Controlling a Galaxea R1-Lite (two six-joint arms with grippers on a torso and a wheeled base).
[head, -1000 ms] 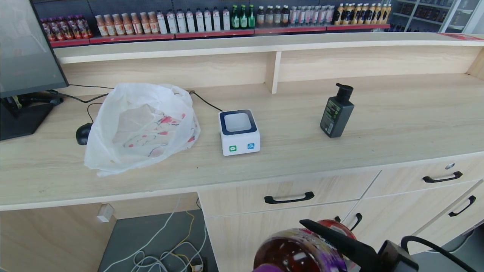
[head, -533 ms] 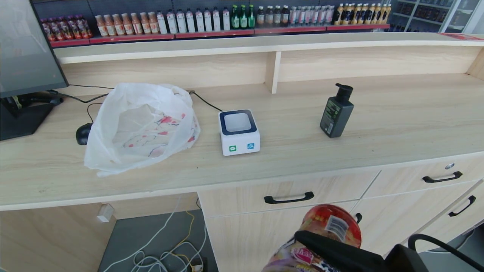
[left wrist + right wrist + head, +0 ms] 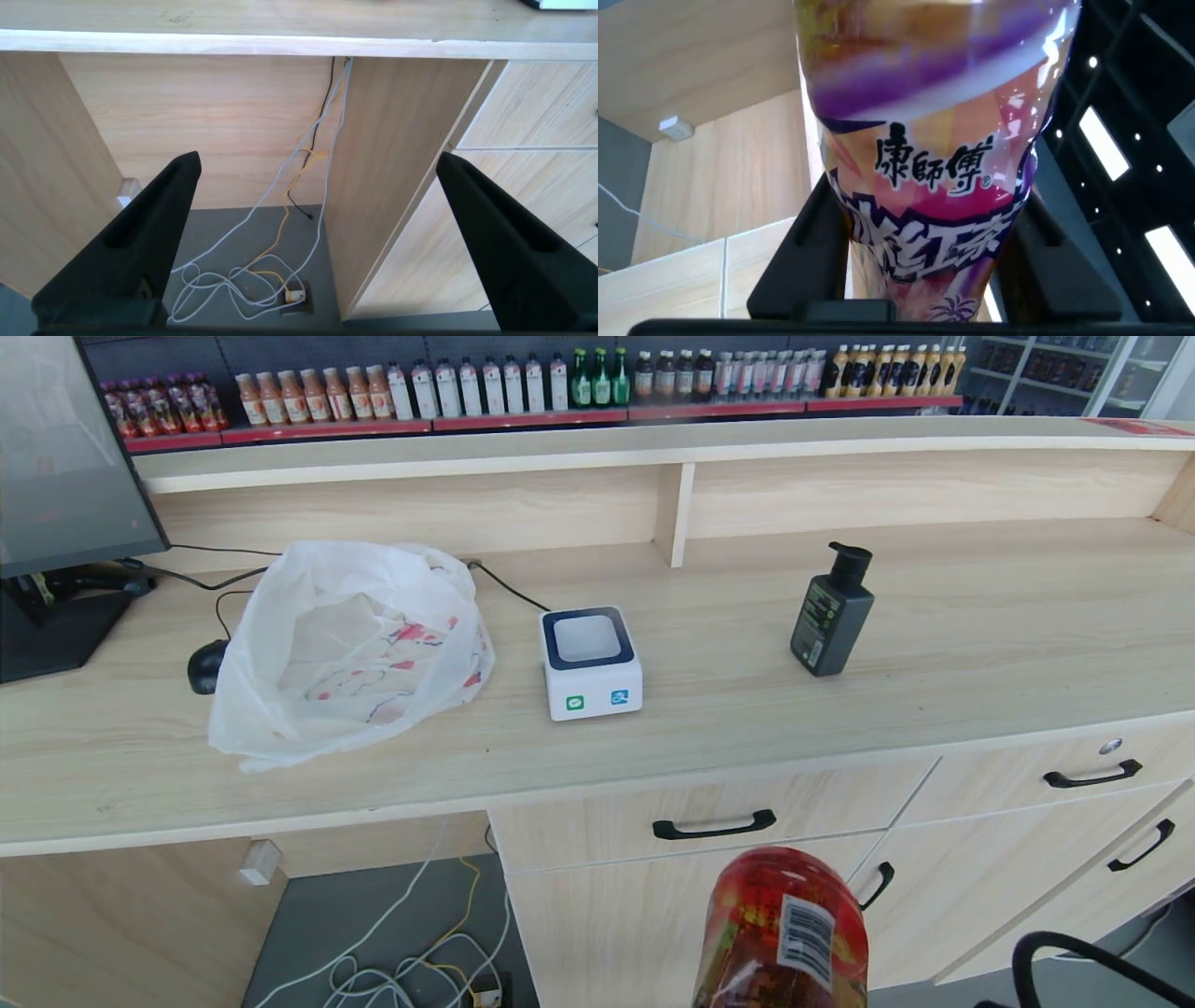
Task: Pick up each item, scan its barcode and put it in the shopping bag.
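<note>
1. Light wood desk spans the middle of the frame, with drawers under it at lower right.
2. Dark monitor stands on the desk, upper left.
3. White plastic shopping bag sits left of centre on the desk, mouth open and slumped.
4. Red-labelled drink bottle is at bottom centre-right, in front of the drawers and off the desk, barcode facing the camera.
5. White scanner with a dark-rimmed top sits mid-frame, just right of the bag.
6. Dark pump bottle stands upright on the desk, right of centre, well apart from the scanner.
7. Right gripper is clamped on the drink bottle, one finger on each side.
8. Left gripper has its fingers spread wide and holds nothing, facing the open space under the desk above the floor cables.
9. Black mouse lies just left of the bag.
</note>
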